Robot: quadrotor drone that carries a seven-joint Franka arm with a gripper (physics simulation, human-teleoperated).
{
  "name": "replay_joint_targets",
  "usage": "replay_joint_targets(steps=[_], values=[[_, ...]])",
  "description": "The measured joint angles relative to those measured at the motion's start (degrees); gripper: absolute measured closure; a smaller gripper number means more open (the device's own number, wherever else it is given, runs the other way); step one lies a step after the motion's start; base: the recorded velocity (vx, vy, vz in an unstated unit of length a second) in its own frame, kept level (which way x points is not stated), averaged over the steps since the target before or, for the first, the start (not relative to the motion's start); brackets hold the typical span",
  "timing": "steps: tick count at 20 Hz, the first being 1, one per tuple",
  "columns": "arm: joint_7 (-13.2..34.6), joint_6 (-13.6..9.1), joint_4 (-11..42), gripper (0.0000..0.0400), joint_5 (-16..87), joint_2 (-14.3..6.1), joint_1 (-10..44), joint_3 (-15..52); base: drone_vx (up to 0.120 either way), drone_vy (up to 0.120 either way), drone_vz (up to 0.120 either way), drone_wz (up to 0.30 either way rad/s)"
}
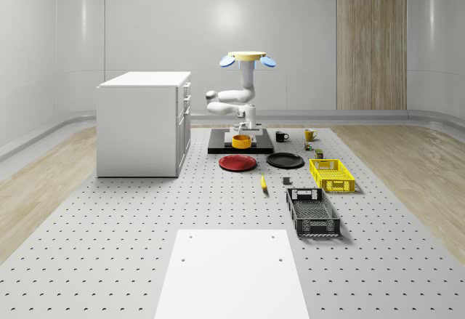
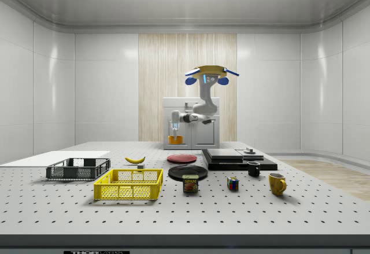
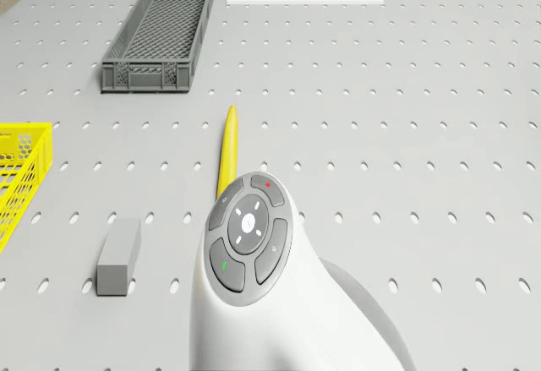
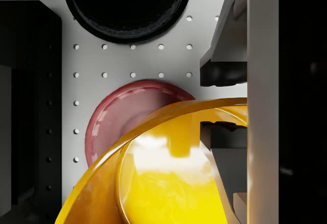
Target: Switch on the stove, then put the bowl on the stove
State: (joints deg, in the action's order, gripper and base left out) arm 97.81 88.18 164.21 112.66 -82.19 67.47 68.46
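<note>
While drone (image 1: pixel 248 58) hovers, pincer (image 1: pixel 241 133) grips bowl (image 1: pixel 241 142) rim.

text: "SPAM" | on: can (image 2: pixel 190 183) label | side view

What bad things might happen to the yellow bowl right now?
1. The tool pinches the bowl by one side of its rim, as the wrist view shows, so it might tilt or slip out.
2. The drone hovers over the stove, holding the bowl in the air; a wobble could set it down off target.
3. The red plate and black plate lie right beside the stove; a dropped bowl could hit them.
</note>
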Motion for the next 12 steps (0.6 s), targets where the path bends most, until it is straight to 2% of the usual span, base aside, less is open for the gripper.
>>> replay_joint_targets(steps=[12], values=[[0.1, 0.3, 0.0, 0.03, -0.2, -0.3, 0.1, 0.1, -0.12, 0.0, 0.0, 0.0]])
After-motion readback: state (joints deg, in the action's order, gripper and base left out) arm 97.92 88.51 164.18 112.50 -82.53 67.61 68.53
